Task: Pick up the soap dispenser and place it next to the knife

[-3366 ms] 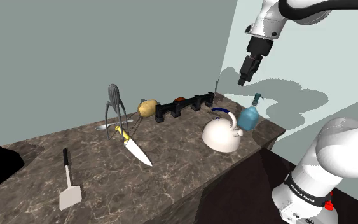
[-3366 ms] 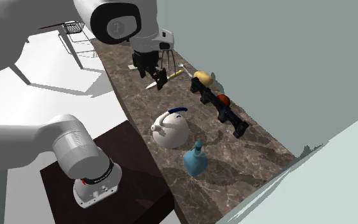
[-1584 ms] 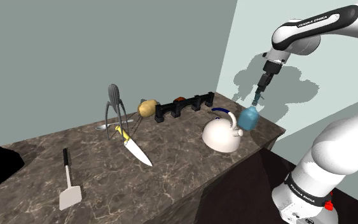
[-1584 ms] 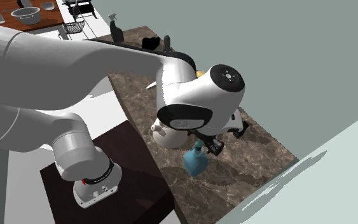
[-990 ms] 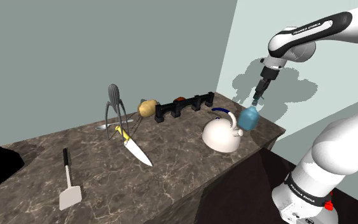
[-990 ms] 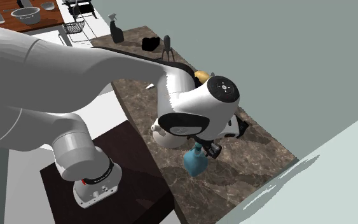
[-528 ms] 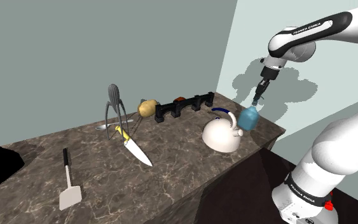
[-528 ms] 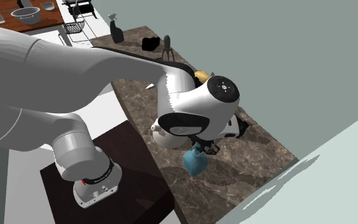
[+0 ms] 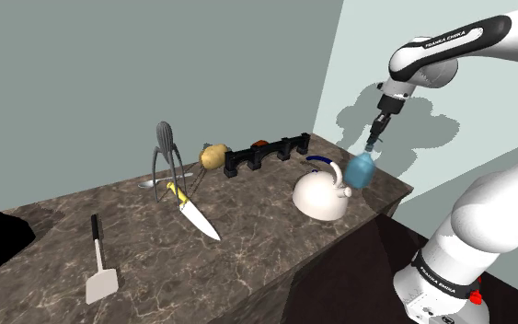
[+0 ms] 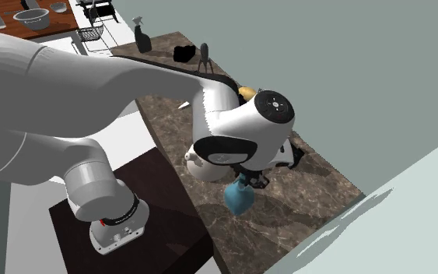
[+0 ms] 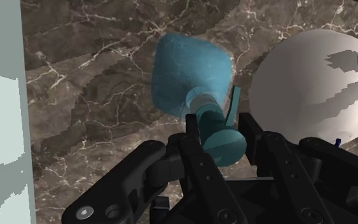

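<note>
The teal soap dispenser is at the counter's right end in the shoulder view, beside the white kettle. My black gripper comes down from above and is shut on its pump top. In the wrist view the fingers clasp the pump head of the dispenser, whose body hangs over the marble. The second exterior view has the dispenser just under my hand. The knife, white blade and yellow handle, lies mid-counter, well to the shoulder view's left of the kettle.
A black rack runs along the back wall with a yellowish lump at its end. A tall grey juicer stands behind the knife. A spatula lies near the front left. The pale wall is close behind the dispenser.
My fingers shut on the dispenser's pump top between a second and half a second ago. Since then the arm and dispenser have edged up only slightly.
</note>
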You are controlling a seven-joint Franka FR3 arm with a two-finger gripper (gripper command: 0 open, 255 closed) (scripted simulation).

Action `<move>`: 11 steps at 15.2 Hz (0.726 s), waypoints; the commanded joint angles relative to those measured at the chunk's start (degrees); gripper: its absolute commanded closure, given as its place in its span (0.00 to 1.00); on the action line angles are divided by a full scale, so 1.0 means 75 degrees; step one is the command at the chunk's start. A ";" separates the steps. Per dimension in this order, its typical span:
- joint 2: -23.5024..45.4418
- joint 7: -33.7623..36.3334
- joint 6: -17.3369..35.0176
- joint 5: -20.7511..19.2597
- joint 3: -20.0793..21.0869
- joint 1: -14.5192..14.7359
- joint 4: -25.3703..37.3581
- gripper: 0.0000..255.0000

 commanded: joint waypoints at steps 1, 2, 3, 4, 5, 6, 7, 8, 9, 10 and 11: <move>-0.0102 0.0062 -0.0214 -0.0028 0.0056 -0.0012 0.0120 1.00; -0.0141 0.0085 -0.0322 -0.0037 0.0079 -0.0016 0.0192 1.00; -0.0178 0.0108 -0.0430 -0.0045 0.0101 -0.0019 0.0266 1.00; -0.0214 0.0129 -0.0538 -0.0052 0.0123 -0.0022 0.0342 1.00; -0.0246 0.0149 -0.0645 -0.0057 0.0144 -0.0024 0.0419 1.00; -0.0277 0.0169 -0.0752 -0.0062 0.0165 -0.0025 0.0498 1.00; -0.0306 0.0188 -0.0858 -0.0066 0.0185 -0.0026 0.0578 1.00; -0.0333 0.0206 -0.0964 -0.0068 0.0205 -0.0026 0.0660 1.00; -0.0357 0.0224 -0.1069 -0.0070 0.0224 -0.0026 0.0742 1.00; -0.0380 0.0240 -0.1174 -0.0071 0.0243 -0.0025 0.0827 1.00; -0.0401 0.0256 -0.1279 -0.0072 0.0261 -0.0024 0.0913 1.00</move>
